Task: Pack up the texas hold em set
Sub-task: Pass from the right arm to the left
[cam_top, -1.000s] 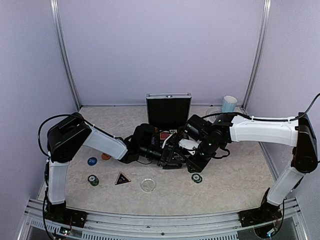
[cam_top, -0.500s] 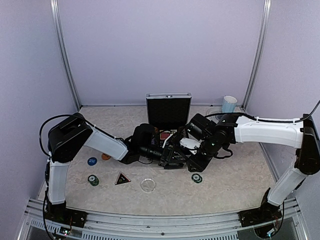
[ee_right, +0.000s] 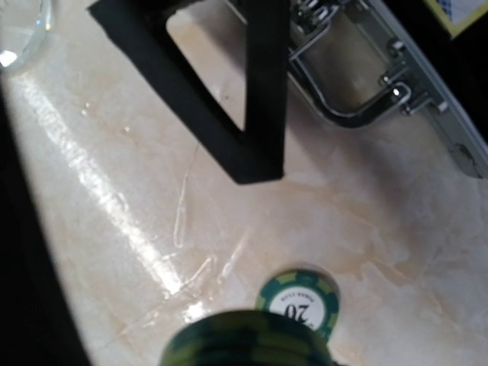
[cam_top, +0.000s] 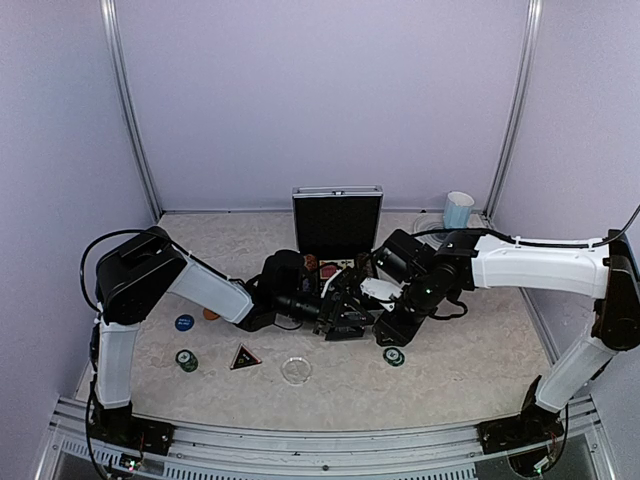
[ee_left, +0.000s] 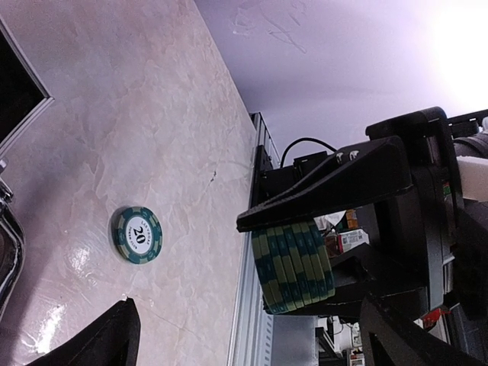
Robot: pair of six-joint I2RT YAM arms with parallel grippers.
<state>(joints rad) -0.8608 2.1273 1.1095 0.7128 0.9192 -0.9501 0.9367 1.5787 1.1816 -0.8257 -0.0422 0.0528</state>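
The left arm (cam_top: 205,285) is stretched low from the desk's left edge toward the centre, and the left gripper (cam_top: 342,318) is spread wide and empty beside the case. The right arm (cam_top: 530,262) is reached in from the right edge and bent down at the wrist. The right gripper (cam_top: 390,326) is pinched on a stack of green chips (ee_left: 293,267), near a single green chip (ee_left: 137,235) lying on the desk (cam_top: 470,350). The silver case (cam_top: 337,222) is set open at the back centre, lid upright. A red deck (cam_top: 327,271) and some orange chips are seen inside; the rest is partly hidden by the arms.
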